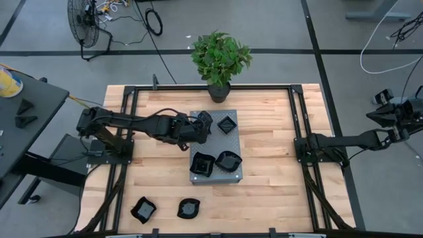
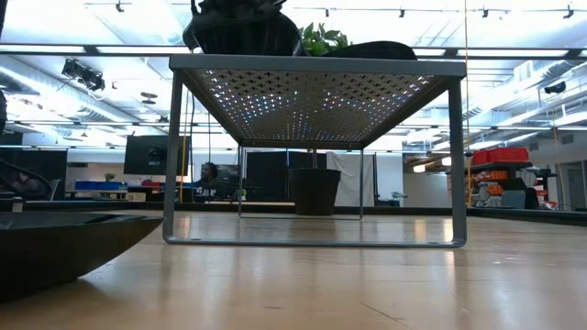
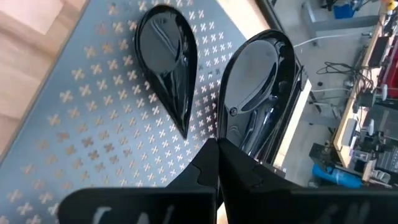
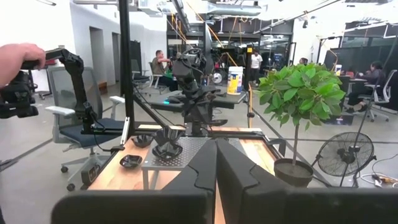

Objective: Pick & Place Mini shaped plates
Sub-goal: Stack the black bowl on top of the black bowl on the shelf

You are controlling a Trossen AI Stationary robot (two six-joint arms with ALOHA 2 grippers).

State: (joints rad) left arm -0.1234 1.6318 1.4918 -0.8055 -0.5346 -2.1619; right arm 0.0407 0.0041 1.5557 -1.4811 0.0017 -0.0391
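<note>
The grey perforated stand [image 1: 216, 147] sits near the middle of the wooden desk [image 1: 271, 172], and everything here is best placed against it. The left gripper [image 1: 202, 125] reaches over the stand's far left corner, its fingers [image 3: 208, 165] pressed together on the rim of a glossy black teardrop plate [image 3: 252, 93], which it holds tilted on edge just above the perforated top. A second teardrop plate [image 3: 166, 59] lies flat on the stand just beside the held one. Also on the stand's top are a square plate [image 1: 227, 123] at the far right corner, another square plate [image 1: 201, 164] at the near left corner and a rounded wavy-edged plate [image 1: 229, 160] at the near right corner. Off the stand, on the desk toward its near left edge, lie two more plates [image 1: 143, 209] side by side, the one nearer the stand [image 1: 188, 208] rounder in outline; their exact shapes are hard to tell from above. A potted plant [image 1: 221, 58] stands just beyond the stand's far edge. From desk height the stand shows as a low table on thin metal legs, with a dark plate edge [image 2: 64, 246] close to the camera. The right gripper [image 1: 413, 109] waits well off to the right of the stand, beyond the desk's edge, its fingers [image 4: 214, 165] closed together on nothing. People sit in the room behind.
</note>
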